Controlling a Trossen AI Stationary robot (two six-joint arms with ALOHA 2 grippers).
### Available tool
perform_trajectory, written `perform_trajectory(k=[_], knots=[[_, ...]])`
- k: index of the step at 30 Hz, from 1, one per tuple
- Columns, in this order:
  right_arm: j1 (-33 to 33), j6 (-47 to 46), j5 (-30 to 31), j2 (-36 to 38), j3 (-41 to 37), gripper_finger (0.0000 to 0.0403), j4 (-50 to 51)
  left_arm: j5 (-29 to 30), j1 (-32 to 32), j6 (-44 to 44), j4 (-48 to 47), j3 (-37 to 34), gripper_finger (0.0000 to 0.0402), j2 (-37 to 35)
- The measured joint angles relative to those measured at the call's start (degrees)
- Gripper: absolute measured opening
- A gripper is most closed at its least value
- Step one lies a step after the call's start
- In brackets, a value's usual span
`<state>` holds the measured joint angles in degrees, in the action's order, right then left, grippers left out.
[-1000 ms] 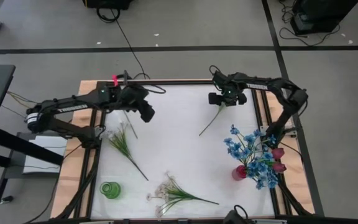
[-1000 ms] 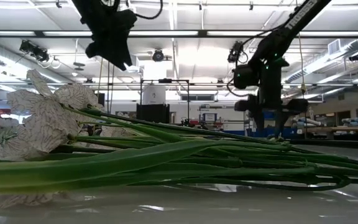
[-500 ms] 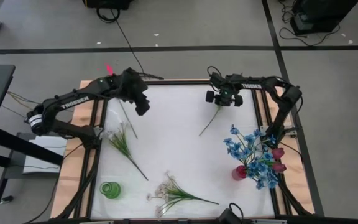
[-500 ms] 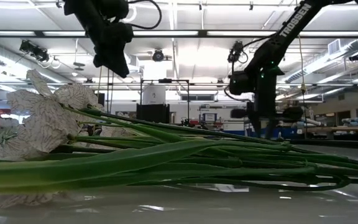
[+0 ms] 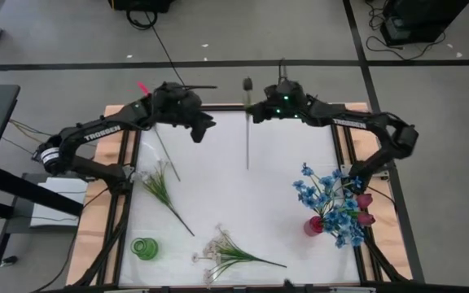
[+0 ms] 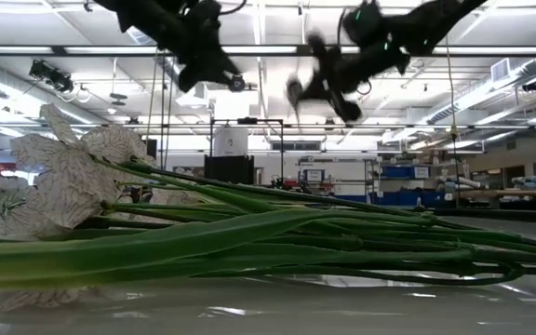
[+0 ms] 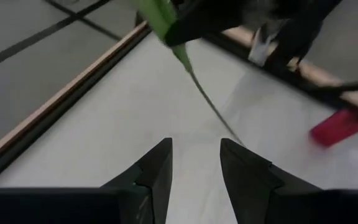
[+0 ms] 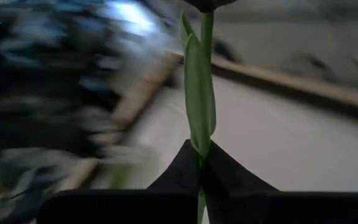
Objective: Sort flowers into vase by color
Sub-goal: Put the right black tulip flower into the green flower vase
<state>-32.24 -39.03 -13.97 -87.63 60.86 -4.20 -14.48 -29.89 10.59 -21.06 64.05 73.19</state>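
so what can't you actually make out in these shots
- Blossom of the flower held in the right pincer: cut off by the top edge in the right wrist view, too small to read in the high view.
- Far side of the table: hidden behind the white flower spray lying close to the low camera.
- Red vase: partly covered by blue flowers in the high view.
- Left pincer: open, holding nothing.

Dark-budded stem [image 5: 247, 122] — aloft, gripper-clamped
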Motion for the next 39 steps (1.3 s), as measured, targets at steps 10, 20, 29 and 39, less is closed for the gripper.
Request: perform_trajectory(k=[10, 20, 29, 39], knots=[[8.0, 14.2, -6.8, 8.0, 0.0, 0.0012, -12.2, 0.0, 8.2, 9.7, 27.2, 0.0, 0.0212, 5.8], [11.1, 17.6, -7.4, 10.9, 0.0, 0.0012, -12.0, 0.4, 14.0, 10.0, 37.8, -0.1, 0.0183, 9.7], [12.0, 18.3, -8.7, 11.1, 0.0, 0.0013, -11.9, 1.6, 14.5, 9.6, 38.3, -0.1, 0.0062, 9.4], [11.9, 23.5, -8.9, 13.9, 0.0, 0.0121, -11.4, 1.6, 14.4, 9.6, 37.5, -0.1, 0.0008, 7.9]])
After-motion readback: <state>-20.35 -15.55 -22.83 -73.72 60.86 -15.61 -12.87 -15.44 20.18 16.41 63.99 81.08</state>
